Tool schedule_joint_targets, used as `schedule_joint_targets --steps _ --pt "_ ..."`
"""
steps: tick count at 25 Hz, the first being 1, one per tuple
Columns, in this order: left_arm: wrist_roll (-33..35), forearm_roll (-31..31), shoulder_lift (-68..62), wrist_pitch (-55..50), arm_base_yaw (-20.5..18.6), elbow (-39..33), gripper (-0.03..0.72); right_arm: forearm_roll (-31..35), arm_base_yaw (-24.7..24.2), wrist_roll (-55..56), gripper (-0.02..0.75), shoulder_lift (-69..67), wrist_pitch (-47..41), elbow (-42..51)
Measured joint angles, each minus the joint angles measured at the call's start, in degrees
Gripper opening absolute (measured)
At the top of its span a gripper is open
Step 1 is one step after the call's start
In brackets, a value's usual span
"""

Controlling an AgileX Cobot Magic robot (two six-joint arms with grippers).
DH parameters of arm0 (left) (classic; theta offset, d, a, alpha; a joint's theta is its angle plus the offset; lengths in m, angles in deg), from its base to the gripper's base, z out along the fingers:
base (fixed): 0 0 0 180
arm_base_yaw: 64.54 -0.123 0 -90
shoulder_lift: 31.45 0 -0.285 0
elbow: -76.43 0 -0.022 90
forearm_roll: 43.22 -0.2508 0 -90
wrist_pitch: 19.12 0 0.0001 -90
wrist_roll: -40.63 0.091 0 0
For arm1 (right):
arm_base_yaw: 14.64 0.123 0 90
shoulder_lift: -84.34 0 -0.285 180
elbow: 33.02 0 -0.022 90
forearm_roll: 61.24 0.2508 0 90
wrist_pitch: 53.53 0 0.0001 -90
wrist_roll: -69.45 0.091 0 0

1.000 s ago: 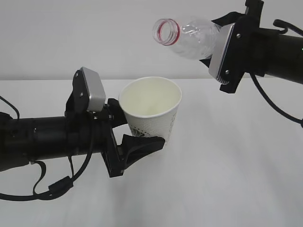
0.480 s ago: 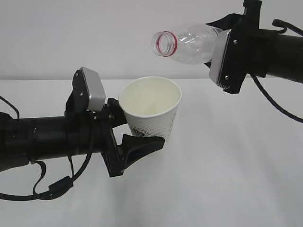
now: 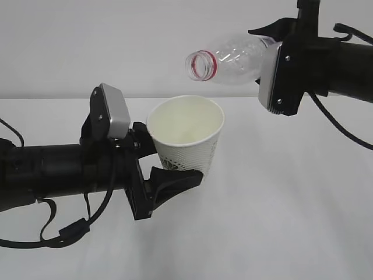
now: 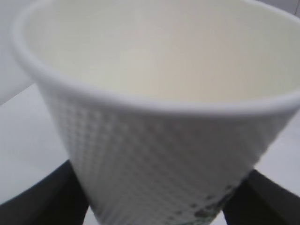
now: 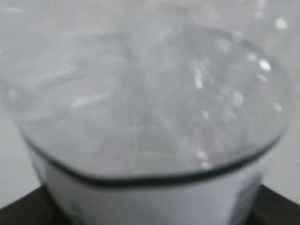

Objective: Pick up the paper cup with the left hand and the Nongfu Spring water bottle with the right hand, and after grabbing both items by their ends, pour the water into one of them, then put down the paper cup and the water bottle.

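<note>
I am holding the paper cup (image 3: pixel 187 140) in the left tool (image 3: pixel 165 166), whose black fingers (image 3: pixel 175 179) are clamping the cup's lower part from both sides at the centre of the exterior frame. The cup is sitting upright, lifted off the white table (image 3: pixel 280 204), its cream inside facing the camera. In the left wrist view the cup (image 4: pixel 154 140) is filling the frame, its dotted wall and a bit of green print showing low down.

At the upper right, the right tool (image 3: pixel 274 55) is gripping the Nongfu Spring water bottle (image 3: pixel 230 58) by its back end. The bottle is lying nearly level, its open red-ringed mouth pointing left, above the cup's rim and apart from it. The right wrist view shows the bottle (image 5: pixel 140 117) blurred and close. I cannot make out any water in either one.
</note>
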Motion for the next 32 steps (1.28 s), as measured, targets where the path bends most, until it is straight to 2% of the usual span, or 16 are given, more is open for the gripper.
schedule_joint_targets --steps 8,32 --pt "0.00 -3.10 0.00 0.00 0.00 0.00 0.579 0.00 0.00 -1.83 0.477 0.00 0.00 0.00" --pt "0.00 -3.10 0.00 0.00 0.00 0.00 0.554 0.00 0.00 -7.88 0.477 0.00 0.00 0.00"
